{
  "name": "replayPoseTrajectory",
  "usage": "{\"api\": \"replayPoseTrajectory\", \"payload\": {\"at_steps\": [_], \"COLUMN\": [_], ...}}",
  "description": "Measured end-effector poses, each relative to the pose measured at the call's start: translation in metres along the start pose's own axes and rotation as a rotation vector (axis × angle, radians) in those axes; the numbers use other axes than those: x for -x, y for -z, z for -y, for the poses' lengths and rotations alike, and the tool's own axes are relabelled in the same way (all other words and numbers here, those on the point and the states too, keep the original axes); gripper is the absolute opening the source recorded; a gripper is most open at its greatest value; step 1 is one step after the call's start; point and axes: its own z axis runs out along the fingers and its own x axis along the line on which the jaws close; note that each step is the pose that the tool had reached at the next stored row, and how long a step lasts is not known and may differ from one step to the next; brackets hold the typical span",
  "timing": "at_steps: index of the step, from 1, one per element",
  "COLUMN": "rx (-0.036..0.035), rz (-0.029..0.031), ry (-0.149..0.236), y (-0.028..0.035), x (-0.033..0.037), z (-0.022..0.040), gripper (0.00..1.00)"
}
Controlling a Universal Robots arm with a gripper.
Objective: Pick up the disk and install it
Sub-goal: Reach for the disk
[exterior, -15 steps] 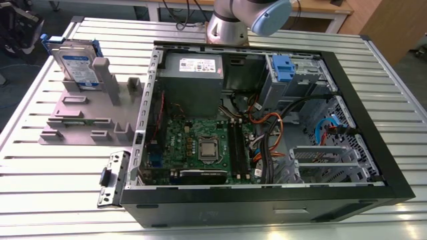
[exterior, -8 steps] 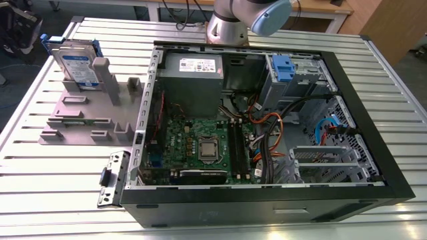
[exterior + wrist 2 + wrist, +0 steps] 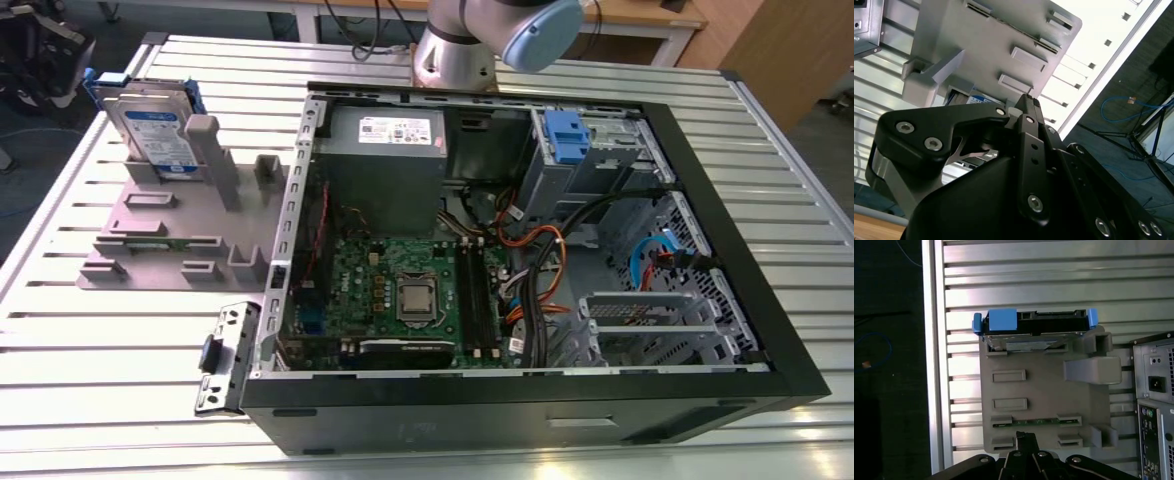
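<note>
Slatted metal desk (image 3: 80,330) carries your disk (image 3: 154,135) at the exterior view's left, upright in a grey holder (image 3: 160,235), with the open computer case (image 3: 534,250) to its right. Your end effector (image 3: 1024,437) hovers over the holder, narrow and gripping nothing.

Disk (image 3: 144,112) silver, blue bracket (image 3: 1002,320), white-blue label (image 3: 160,150); holder (image 3: 160,225) grey; motherboard (image 3: 400,290) green; claw (image 3: 1026,102) black

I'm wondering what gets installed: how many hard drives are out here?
1. The disk stands upright in the grey holder on the slatted table, to the exterior view's left of the open computer case. The case's drive cages may hide others.
</note>
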Motion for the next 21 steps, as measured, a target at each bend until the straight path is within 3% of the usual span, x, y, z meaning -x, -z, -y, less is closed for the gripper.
{"api": "replayPoseTrajectory", "payload": {"at_steps": [8, 10, 11, 12, 15, 16, 17, 21], "rx": [-0.0002, -0.0026, -0.0072, -0.0174, -0.0549, -0.0710, -0.0791, -0.0788], "rz": [-0.0001, -0.0031, -0.0096, -0.0206, -0.0505, -0.0534, -0.0549, -0.0583], "ry": [0.000, 0.000, 0.000, 0.000, -0.001, -0.001, -0.001, -0.001], "y": [-0.0023, -0.0024, -0.0024, -0.0024, -0.0026, -0.0027, -0.0028, -0.0035], "x": [0.0113, 0.0134, 0.0144, 0.0152, 0.0175, 0.0182, 0.0189, 0.0215], "z": [-0.0048, -0.0060, -0.0063, -0.0065, -0.0070, -0.0072, -0.0076, -0.0083], "gripper": [0.10, 0.10, 0.10, 0.10, 0.10, 0.10, 0.10, 0.10]}}
